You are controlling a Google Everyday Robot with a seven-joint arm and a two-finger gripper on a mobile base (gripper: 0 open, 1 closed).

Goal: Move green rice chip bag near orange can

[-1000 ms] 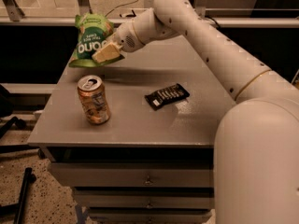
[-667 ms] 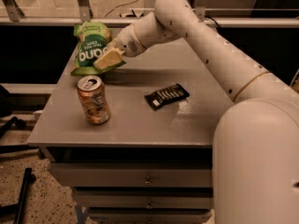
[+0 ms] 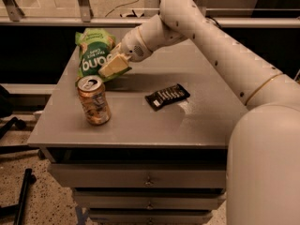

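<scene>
Lowered: pincer gripping crinkly bag nr dented can.

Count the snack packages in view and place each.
2. The green rice chip bag is in the claw, just behind the orange can; the black wrapper lies right of it.

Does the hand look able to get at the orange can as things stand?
Probably not to grasp it: the hand, just above and behind the orange can, is shut on the green rice chip bag. Reach itself looks fine, since the can stands close by.
</scene>
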